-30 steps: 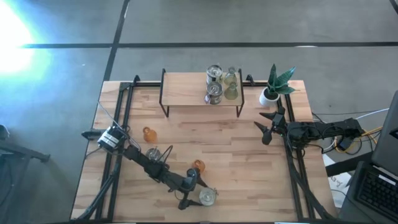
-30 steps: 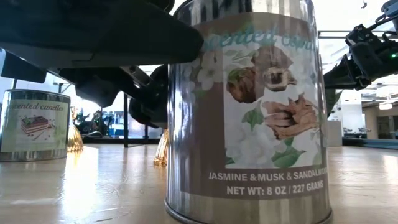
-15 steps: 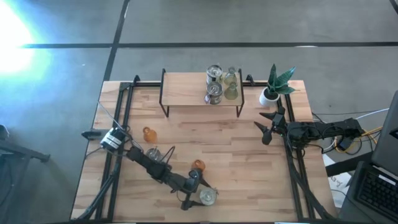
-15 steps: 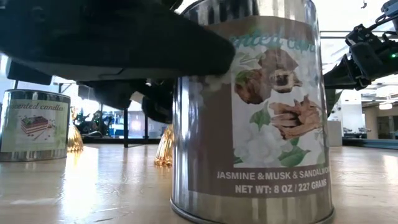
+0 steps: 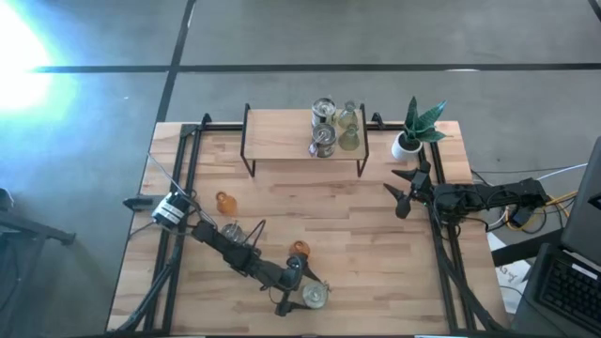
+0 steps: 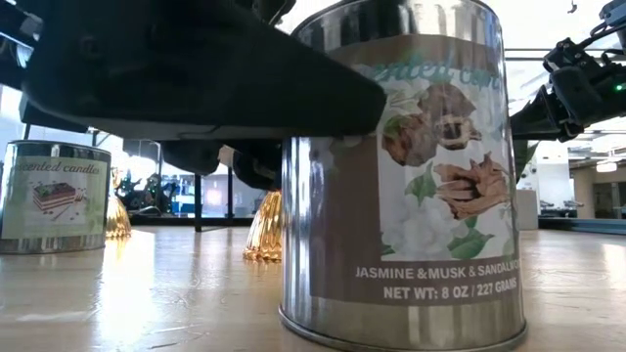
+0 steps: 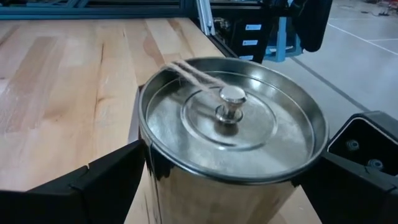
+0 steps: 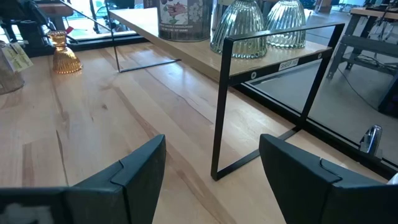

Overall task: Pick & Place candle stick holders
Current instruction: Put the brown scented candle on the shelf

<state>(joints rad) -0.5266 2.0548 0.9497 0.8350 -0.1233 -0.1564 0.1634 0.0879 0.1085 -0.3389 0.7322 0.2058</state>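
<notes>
A silver scented-candle tin (image 5: 313, 297) with a knobbed lid (image 7: 231, 99) stands upright near the table's front edge. My left gripper (image 5: 302, 293) is open around it. Two orange glass holders (image 5: 299, 249) (image 5: 223, 201) and another tin (image 5: 231, 231) stand on the table. Two pale green glass holders (image 5: 349, 139) (image 5: 349, 115) and two tins (image 5: 323, 139) stand on the wooden shelf (image 5: 282, 136). My right gripper (image 5: 404, 188) is open and empty by the table's right side, in front of the shelf (image 8: 186, 50). My left gripper has the candle tin's round wall (image 7: 155, 180) between its two fingers (image 7: 93, 186), one on each side, just below the lid's rim. The fingers come about level from the table's left. The tin stands upright with its base (image 6: 401, 332) on the table.
A green plant in a white pot (image 5: 413, 127) stands at the back right, beside the shelf. The shelf's thin black legs (image 8: 219, 112) stand close before my right gripper. Black frame rails run along both table sides (image 5: 188, 160).
My left gripper has gone a little toward the table's right edge, and its near finger has come farther across the tin in the low view. The tin has slid a short way toward the right edge, still upright on the table.
</notes>
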